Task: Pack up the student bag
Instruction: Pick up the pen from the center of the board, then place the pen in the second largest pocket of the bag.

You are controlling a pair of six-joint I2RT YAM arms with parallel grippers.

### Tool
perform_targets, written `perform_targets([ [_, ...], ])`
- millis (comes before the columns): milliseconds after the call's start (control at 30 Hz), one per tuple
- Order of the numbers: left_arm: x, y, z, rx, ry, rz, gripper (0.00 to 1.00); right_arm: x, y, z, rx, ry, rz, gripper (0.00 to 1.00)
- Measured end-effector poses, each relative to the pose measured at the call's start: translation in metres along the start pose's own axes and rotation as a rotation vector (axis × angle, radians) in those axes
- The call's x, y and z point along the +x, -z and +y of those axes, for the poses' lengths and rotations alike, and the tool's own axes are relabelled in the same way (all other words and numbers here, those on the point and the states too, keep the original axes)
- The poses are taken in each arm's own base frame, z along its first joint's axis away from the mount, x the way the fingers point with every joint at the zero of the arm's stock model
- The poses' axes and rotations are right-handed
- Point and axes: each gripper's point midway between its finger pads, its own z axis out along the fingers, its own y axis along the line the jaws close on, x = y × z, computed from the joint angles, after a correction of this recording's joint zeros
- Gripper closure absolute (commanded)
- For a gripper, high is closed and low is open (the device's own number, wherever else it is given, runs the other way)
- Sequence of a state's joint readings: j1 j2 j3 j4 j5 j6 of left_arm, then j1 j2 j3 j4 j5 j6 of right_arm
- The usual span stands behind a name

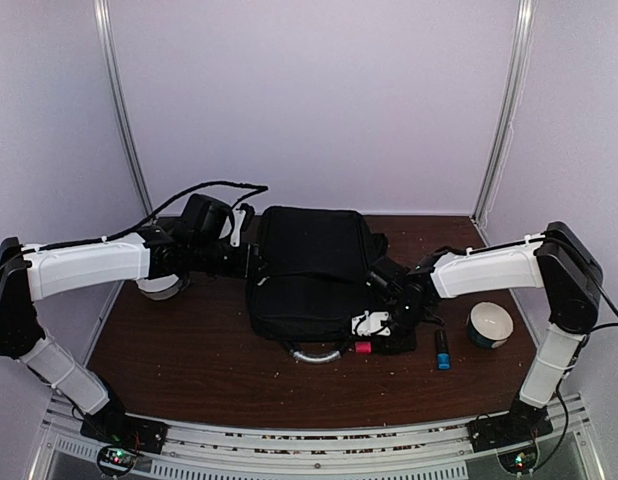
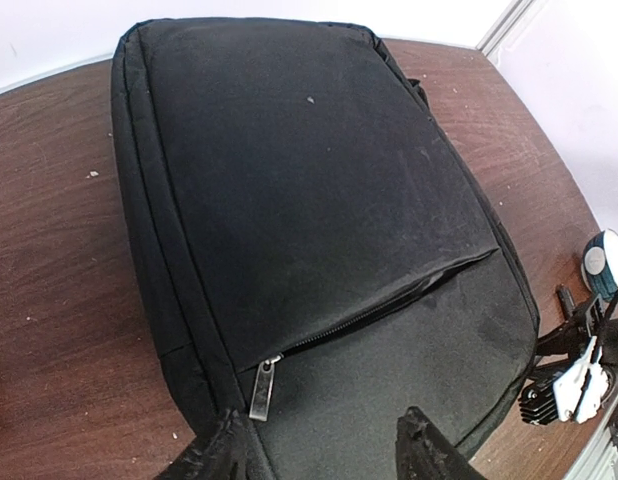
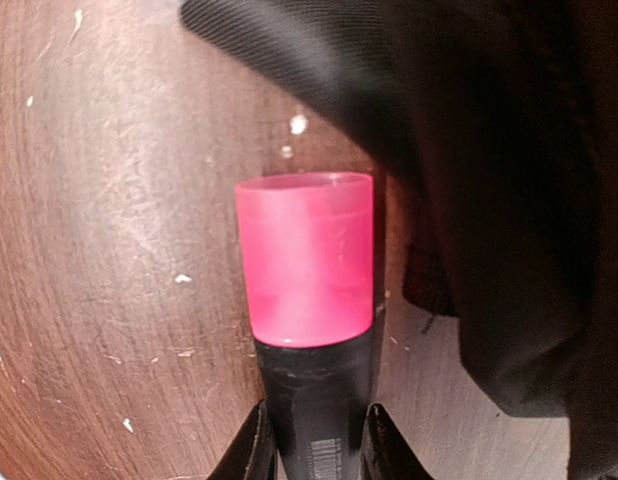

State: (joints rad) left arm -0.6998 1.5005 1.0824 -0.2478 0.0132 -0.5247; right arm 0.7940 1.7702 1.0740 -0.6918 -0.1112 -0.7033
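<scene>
Pink-capped marker [image 3: 307, 260] fills the right wrist view. Its black barrel is pinched between the fingers of the right gripper [image 3: 317, 425], and the cap points away from the lens, just beside a fold of black fabric. We read that as a firm grasp, with the marker held low over the table [image 1: 189, 350] at the near right corner of the student bag [image 1: 309, 270].

Progress, as we judge it, is early.
- The student bag lies flat mid-table between the two arms. No open mouth shows in any view, and the marker is outside it.
- At the bag's left edge the left gripper [image 2: 324, 430] has its fingers spread wide with only bag fabric below. We cannot tell whether they touch it.
- Loose on the wood are a teal-and-white bowl [image 1: 489, 323] near the right arm, well apart from the bag, and a white bowl [image 1: 161, 287] half hidden under the left forearm.
- A blue-ended marker [image 1: 442, 350] lies just right of the right gripper.
- We cannot say whether all of these belong in the bag.
- Left to do, by our reckoning: open a compartment, put the marker in, add the rest, then zip up.

Bag notes:
- It is black soft fabric, rounded-rectangular, with a broad front panel that is dusty and faintly scuffed.
- A slanted zip line crosses the panel and marks a front pocket. The teeth look closed where we see them, though the flap lip shades part of the run.
- The grey loop handle [image 1: 314, 353] juts from the near edge, near the pink cap.
- The metal zip pull [image 2: 261, 388] sits at the end nearest the left gripper.
</scene>
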Motion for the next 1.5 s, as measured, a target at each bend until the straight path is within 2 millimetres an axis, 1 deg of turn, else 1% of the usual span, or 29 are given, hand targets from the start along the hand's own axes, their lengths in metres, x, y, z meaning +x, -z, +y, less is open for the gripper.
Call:
perform_targets([
  [100,0.000,0.000,0.000,-0.002,0.000,-0.001,0.46,0.003,0.001,0.002,0.003,-0.011,-0.006,0.78],
  [233,-0.001,0.000,0.000,-0.002,0.000,-0.004,0.46,0.016,0.009,0.018,-0.027,-0.017,-0.003,0.79],
  [300,-0.002,0.000,0.000,-0.001,0.000,-0.007,0.46,0.019,0.020,0.025,-0.044,-0.016,-0.020,0.78],
  [367,-0.002,0.000,0.000,-0.003,0.000,-0.009,0.46,0.015,0.036,0.029,-0.053,-0.012,-0.059,0.79],
  [467,-0.002,0.000,0.000,-0.003,0.000,-0.009,0.46,0.003,0.059,0.028,-0.070,-0.022,-0.110,0.79],
  [533,-0.002,0.000,0.000,-0.003,0.000,-0.010,0.46,-0.012,0.072,0.021,-0.073,-0.043,-0.145,0.79],
  [633,-0.002,0.000,0.000,-0.003,0.000,-0.011,0.46,-0.044,0.092,0.002,-0.068,-0.092,-0.215,0.79],
  [733,-0.003,0.000,0.001,-0.006,0.000,-0.013,0.46,-0.069,0.101,-0.011,-0.087,-0.140,-0.259,0.79],
  [833,-0.004,0.002,0.002,-0.009,0.000,-0.018,0.46,-0.085,0.098,-0.018,-0.119,-0.195,-0.279,0.79],
  [933,-0.002,0.006,0.004,-0.014,0.002,-0.021,0.46,-0.098,0.088,-0.025,-0.152,-0.262,-0.272,0.79],
  [1100,-0.002,0.015,0.007,-0.024,0.004,-0.038,0.46,-0.111,0.073,-0.043,-0.166,-0.376,-0.250,0.79],
  [1333,-0.003,0.017,0.009,-0.031,0.005,-0.046,0.46,-0.110,0.070,-0.077,-0.102,-0.531,-0.235,0.75],
  [1433,-0.003,0.017,0.010,-0.033,0.005,-0.046,0.46,-0.108,0.066,-0.088,-0.088,-0.594,-0.230,0.74],
  [1500,-0.004,0.017,0.010,-0.034,0.005,-0.047,0.46,-0.106,0.061,-0.091,-0.081,-0.624,-0.212,0.73],
])
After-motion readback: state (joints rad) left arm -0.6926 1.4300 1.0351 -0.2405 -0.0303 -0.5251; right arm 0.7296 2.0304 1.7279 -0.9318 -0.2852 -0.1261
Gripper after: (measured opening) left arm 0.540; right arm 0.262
